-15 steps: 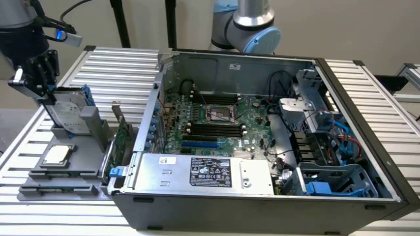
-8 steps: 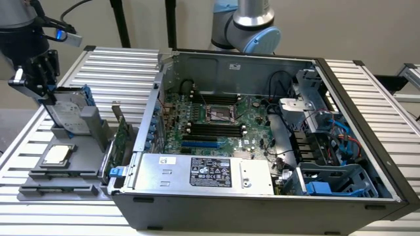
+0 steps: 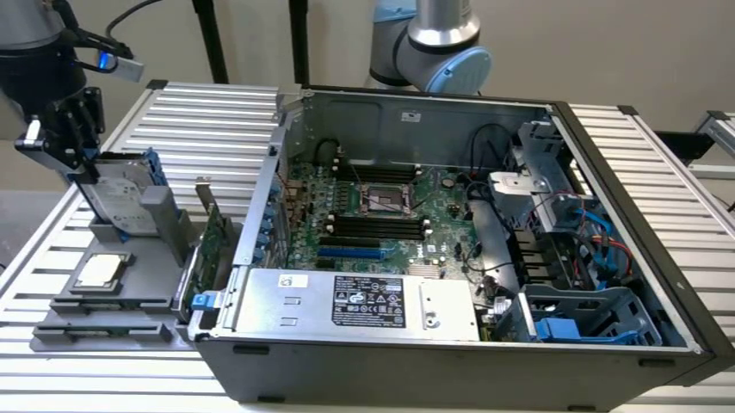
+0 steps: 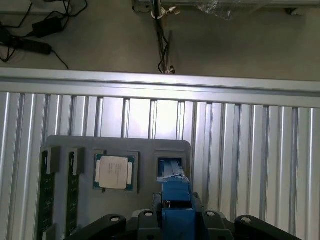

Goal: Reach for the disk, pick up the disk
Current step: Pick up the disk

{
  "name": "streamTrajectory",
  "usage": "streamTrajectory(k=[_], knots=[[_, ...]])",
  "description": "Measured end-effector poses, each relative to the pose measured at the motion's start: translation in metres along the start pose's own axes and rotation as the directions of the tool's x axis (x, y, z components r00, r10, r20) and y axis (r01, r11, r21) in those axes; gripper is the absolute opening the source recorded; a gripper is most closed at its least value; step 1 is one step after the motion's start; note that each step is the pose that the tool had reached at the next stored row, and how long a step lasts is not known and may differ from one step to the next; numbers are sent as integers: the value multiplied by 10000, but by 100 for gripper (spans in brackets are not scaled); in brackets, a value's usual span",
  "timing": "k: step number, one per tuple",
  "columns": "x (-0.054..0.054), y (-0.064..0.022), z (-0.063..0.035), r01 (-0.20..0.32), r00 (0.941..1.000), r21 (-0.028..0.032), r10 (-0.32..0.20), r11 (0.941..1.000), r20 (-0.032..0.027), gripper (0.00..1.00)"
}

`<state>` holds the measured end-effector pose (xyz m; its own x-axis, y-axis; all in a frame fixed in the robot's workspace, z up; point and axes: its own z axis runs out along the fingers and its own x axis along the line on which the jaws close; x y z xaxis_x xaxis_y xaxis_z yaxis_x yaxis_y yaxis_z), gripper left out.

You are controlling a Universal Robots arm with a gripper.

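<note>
Gripper: jaws closed against the blue carrier of the disk, which stands upright in the grey holder, at 9 o'clock from the open computer case, exterior view.

The disk, silver-grey with a white label in a blue carrier, stood on edge, slightly tilted, at the grey holder.

A robotics lab or electronics workshop: a ribbed aluminium-profile surface carries an opened dark grey computer case with a bare green motherboard and a grey plastic parts fixture; black cables trail over the floor.
</note>
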<state>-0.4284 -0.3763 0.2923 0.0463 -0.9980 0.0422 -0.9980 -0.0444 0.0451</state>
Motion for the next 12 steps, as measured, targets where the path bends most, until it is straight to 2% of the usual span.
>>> streamTrajectory(k=[12], knots=[[1,0,-4,0,10000,11,0,10000,0,33]])
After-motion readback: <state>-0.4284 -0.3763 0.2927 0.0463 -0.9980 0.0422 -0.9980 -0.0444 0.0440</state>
